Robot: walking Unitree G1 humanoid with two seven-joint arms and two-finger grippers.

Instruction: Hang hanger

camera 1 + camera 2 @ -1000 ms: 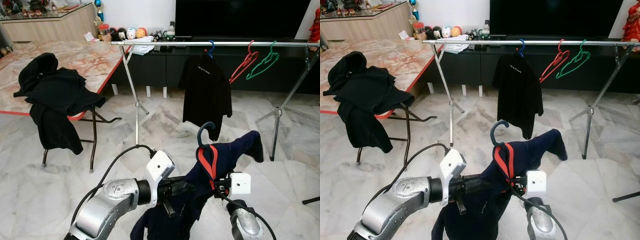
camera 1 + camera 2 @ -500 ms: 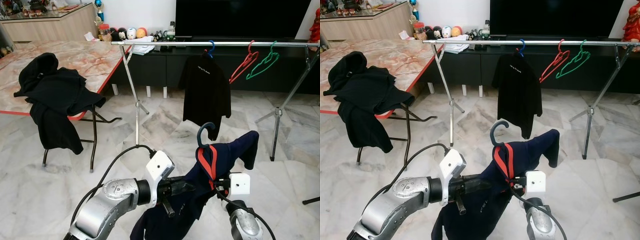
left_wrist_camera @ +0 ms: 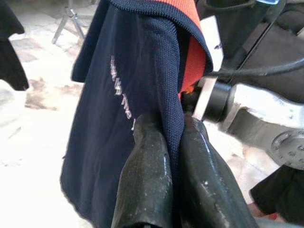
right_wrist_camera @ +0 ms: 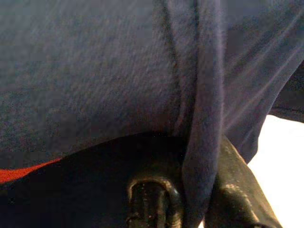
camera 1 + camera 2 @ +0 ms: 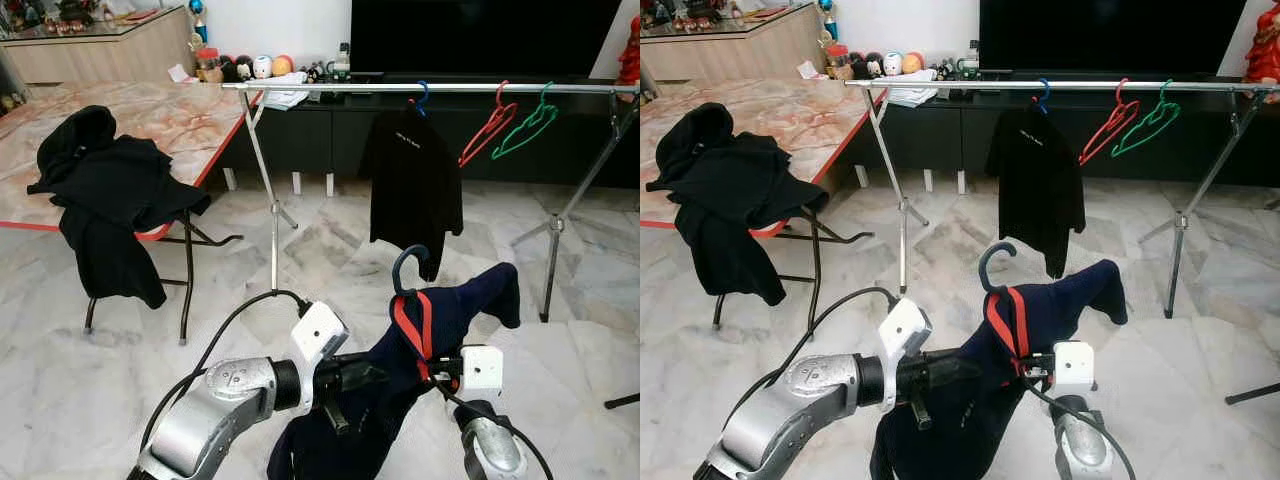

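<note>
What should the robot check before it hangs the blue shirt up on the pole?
1. Left gripper pinching the navy shirt: ok, both black fingers are closed on the fabric.
2. Right gripper holding the shirt: ok, cloth runs between its fingers.
3. Hanger hook free and pointing up: ok, it stands out above the red collar.
4. Free room on the rail: ok, there is a bare stretch to the left of the black shirt.
5. Hook near the rail: not ok, the rail is well above and ahead of it.
6. Red hanger and green hanger out of the way: ok, they hang farther right.
</note>
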